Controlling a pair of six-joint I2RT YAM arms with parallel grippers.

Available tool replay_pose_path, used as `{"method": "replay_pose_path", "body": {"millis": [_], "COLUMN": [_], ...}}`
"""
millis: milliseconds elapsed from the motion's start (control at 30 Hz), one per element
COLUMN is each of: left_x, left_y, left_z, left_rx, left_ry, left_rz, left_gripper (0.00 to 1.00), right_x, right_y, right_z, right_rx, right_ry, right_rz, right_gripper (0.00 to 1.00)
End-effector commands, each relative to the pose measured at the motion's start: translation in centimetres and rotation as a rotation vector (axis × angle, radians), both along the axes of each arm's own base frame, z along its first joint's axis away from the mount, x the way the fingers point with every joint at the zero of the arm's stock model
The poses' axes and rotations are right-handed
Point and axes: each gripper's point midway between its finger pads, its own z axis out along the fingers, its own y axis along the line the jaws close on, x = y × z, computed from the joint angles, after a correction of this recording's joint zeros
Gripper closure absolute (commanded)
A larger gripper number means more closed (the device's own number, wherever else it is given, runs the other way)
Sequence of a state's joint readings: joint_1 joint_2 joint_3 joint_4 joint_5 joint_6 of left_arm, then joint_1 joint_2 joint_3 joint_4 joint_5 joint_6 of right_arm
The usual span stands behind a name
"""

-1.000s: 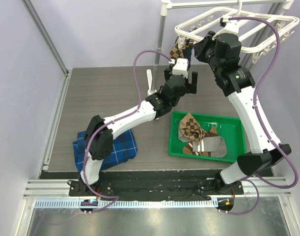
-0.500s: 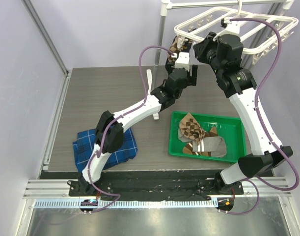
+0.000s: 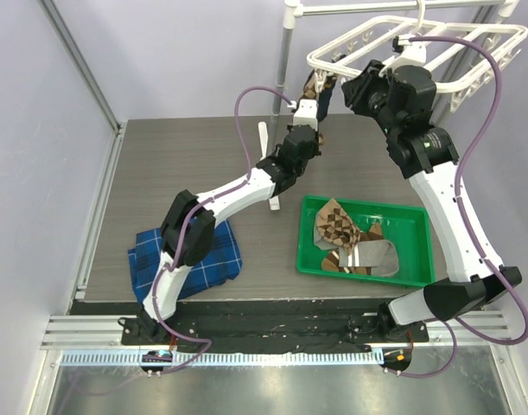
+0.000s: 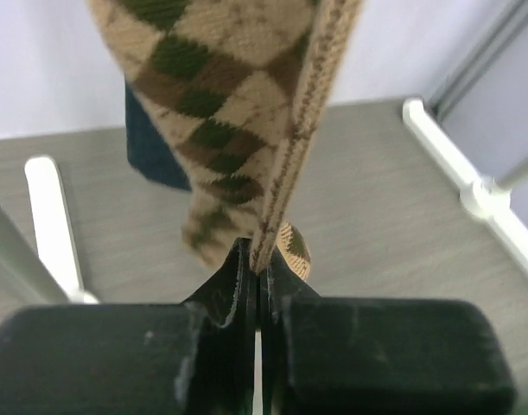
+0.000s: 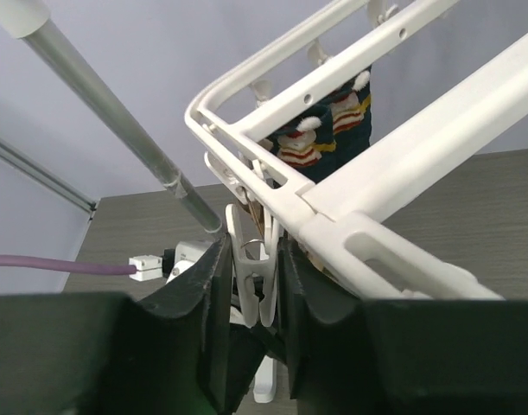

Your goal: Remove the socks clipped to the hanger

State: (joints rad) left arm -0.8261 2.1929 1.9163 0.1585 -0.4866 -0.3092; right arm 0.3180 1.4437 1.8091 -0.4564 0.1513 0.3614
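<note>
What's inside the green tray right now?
The green tray holds an argyle sock, a grey sock with white bands and some brown fabric, heaped together. Anything beneath the heap is covered, so the count is uncertain.

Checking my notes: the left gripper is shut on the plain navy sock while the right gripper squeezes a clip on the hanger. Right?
No: the left wrist view shows the left gripper shut on the brown argyle sock, not the navy sock behind it. The right gripper does squeeze a clip on the hanger.
</note>
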Motion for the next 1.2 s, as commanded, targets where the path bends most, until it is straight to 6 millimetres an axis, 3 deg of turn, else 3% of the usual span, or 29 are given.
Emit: {"method": "replay_pose_path", "body": {"millis": [0, 33, 100, 133, 167, 233, 367, 533, 633, 700, 767, 800, 833, 900, 1000, 1167], "left_x": [-2.9, -3.4, -4.4, -5.0, -5.7, -6.5, -8.6, -10.5, -11.5, -11.8, -12.0, -12.2, -12.2, -12.5, -12.9, -13.0], "left_y": [0.2, 0.3, 0.6, 0.5, 0.9, 0.9, 0.8, 0.6, 0.0, -0.2, -0.4, -0.5, -0.5, -0.7, -0.9, -1.0], "left_z": [7.8, 7.2, 8.8, 8.0, 9.1, 8.6, 9.6, 9.9, 9.9, 10.0, 10.1, 10.1, 10.2, 10.2, 10.5, 10.4], "left_rx": [-0.153, -0.144, -0.174, -0.17, -0.186, -0.184, -0.209, -0.227, -0.246, -0.249, -0.25, -0.253, -0.258, -0.267, -0.282, -0.29], "left_ry": [-0.099, -0.087, -0.104, -0.087, -0.1, -0.093, -0.103, -0.094, -0.084, -0.084, -0.085, -0.086, -0.085, -0.087, -0.096, -0.098], "left_rz": [-0.101, -0.121, -0.153, -0.18, -0.193, -0.227, -0.313, -0.398, -0.45, -0.462, -0.47, -0.475, -0.475, -0.486, -0.496, -0.503], "left_gripper": [1.0, 1.0, 1.0, 1.0, 1.0, 1.0, 1.0, 1.0, 1.0, 1.0, 1.0, 1.0, 1.0, 1.0, 1.0, 1.0], "right_x": [-2.4, -2.7, -3.1, -3.7, -4.0, -4.4, -5.1, -6.9, -6.9, -6.3, -6.3, -5.2, -5.6, -4.8, -4.0, -1.7], "right_y": [-1.3, -1.5, -1.9, -2.2, -2.4, -3.2, -4.0, -2.0, -1.0, -0.2, 0.8, 1.2, 1.3, 2.9, 3.5, 3.8], "right_z": [3.4, 3.1, 3.1, 3.2, 3.3, 2.9, 2.3, 3.8, 4.9, 4.6, 5.7, 5.0, 6.0, 5.2, 6.3, 5.6], "right_rx": [0.009, 0.006, 0.005, 0.004, 0.004, -0.001, -0.011, 0.039, 0.09, 0.097, 0.095, 0.081, 0.066, 0.036, 0.05, 0.036], "right_ry": [-0.104, -0.097, -0.092, -0.089, -0.089, -0.067, -0.028, -0.027, -0.029, -0.01, -0.025, -0.001, -0.011, 0.021, -0.007, -0.001], "right_rz": [0.018, 0.02, 0.032, 0.032, 0.028, 0.005, -0.015, 0.104, 0.148, 0.154, 0.143, 0.119, 0.11, 0.087, 0.059, 0.017], "right_gripper": [0.63, 0.6, 0.55, 0.54, 0.53, 0.51, 0.48, 0.47, 0.48, 0.48, 0.48, 0.48, 0.48, 0.48, 0.48, 0.5]}}
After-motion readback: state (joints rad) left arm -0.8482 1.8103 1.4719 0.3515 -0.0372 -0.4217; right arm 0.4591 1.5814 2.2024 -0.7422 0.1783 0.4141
